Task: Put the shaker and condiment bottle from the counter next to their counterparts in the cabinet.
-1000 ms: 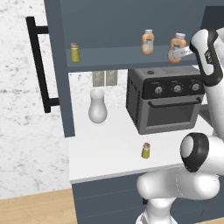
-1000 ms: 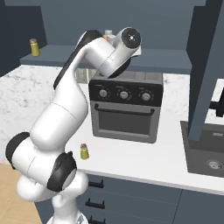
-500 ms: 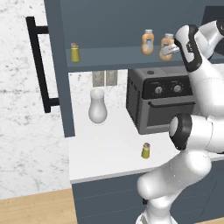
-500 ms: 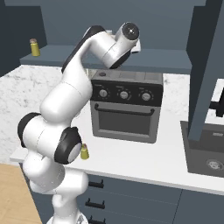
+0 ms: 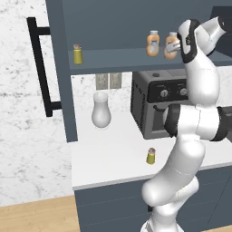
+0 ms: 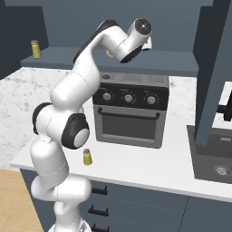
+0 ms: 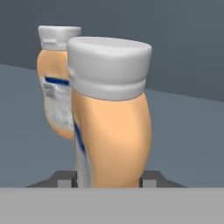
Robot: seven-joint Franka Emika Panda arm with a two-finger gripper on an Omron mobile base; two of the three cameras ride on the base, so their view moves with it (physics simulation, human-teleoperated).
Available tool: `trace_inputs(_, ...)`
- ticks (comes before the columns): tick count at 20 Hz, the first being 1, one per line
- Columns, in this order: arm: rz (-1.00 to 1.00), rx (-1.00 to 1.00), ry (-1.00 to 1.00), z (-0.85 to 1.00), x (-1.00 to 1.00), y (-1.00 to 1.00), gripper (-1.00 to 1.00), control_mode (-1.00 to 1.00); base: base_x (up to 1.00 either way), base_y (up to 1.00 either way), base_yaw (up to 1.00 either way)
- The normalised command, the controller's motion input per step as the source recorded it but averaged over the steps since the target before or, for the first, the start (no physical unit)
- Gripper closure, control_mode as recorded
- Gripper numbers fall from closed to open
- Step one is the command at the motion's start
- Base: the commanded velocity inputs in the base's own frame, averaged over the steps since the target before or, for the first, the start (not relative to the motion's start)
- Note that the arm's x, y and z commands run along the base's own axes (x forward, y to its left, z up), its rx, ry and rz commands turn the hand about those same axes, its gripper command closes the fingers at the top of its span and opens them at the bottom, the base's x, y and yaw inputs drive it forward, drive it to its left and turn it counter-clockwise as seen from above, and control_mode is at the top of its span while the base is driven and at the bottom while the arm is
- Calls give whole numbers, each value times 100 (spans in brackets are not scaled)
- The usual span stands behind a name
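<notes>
My gripper [image 5: 176,45] is shut on the condiment bottle [image 5: 171,45], an orange bottle with a pale grey cap, and holds it upright at shelf height inside the cabinet [image 5: 113,60]. Its counterpart bottle [image 5: 153,43] stands just left of it. In the hand view the held bottle [image 7: 111,124] sits between my fingertips [image 7: 64,179], with the counterpart [image 7: 54,94] close behind on the left. Whether the held bottle rests on the shelf I cannot tell. The yellow-green shaker [image 5: 151,156] stands on the counter [image 5: 108,154], and its twin [image 5: 78,54] on the shelf's left end.
A black toaster oven [image 5: 156,106] stands on the counter under the shelf, and a white vase [image 5: 101,110] to its left. The open cabinet door with its black bar handle [image 5: 40,68] stands at the left. A dark sink [image 6: 216,158] lies at the counter's right.
The arm carried the condiment bottle leftward along the shelf, up close to its counterpart, and its elbow swung round. The shaker on the counter stayed put.
</notes>
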Motion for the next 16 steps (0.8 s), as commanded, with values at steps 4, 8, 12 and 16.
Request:
trace_inputs(4,0,4,-4,-7,19,-24,100,-100,0,0,0)
trace_inputs(8,0,8,-10,-14,11,-3,100,-100,0,0,0)
trace_inputs(12,0,7,-11,-19,13,0,100,-100,0,0,0)
trace_inputs(16,0,3,-7,-23,26,0,100,-100,0,0,0)
